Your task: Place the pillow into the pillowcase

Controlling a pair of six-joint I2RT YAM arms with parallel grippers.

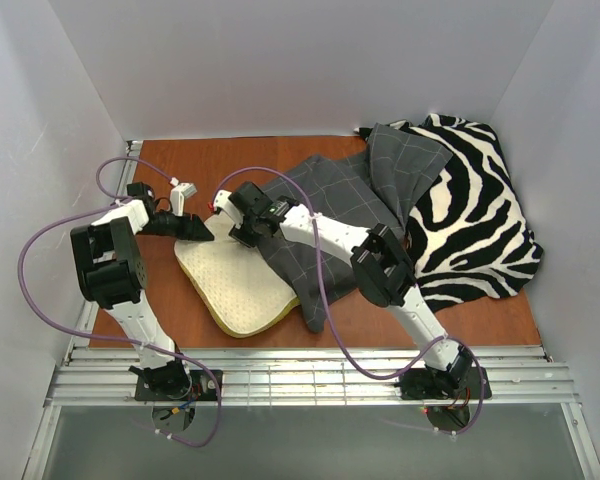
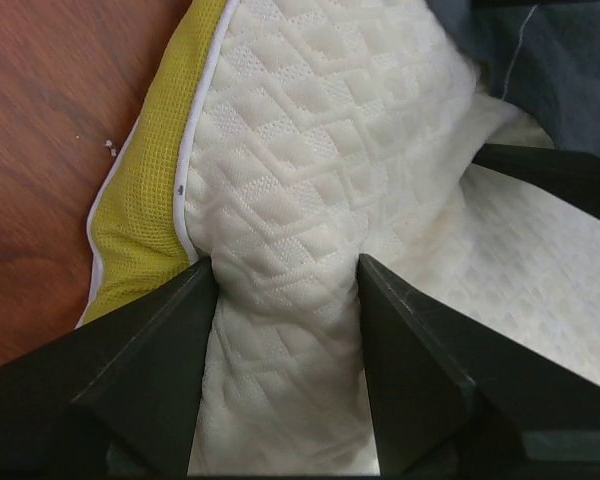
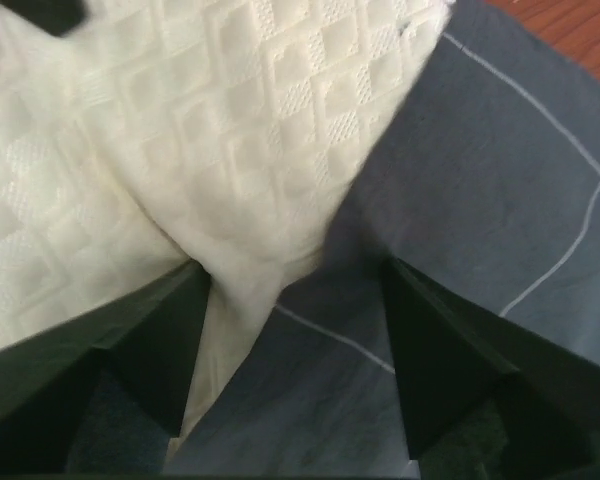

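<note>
The cream dimpled pillow [image 1: 235, 285] lies at the near left of the table, its right side under the edge of the dark grey grid-lined pillowcase [image 1: 340, 200]. My left gripper [image 1: 202, 233] is at the pillow's far left corner. In the left wrist view it [image 2: 285, 265] is shut on a bunched ridge of the pillow [image 2: 310, 130], beside its yellow-green side edge [image 2: 145, 220]. My right gripper [image 1: 242, 236] is at the pillowcase's edge. In the right wrist view it [image 3: 295, 265] stands open, straddling the pillow [image 3: 180, 120] and the pillowcase [image 3: 480, 180].
A black-and-white zebra-striped fabric [image 1: 470, 210] lies at the back right, partly under the pillowcase. The brown table [image 1: 230, 160] is boxed in by white walls on three sides. A metal rail [image 1: 310, 375] runs along the near edge.
</note>
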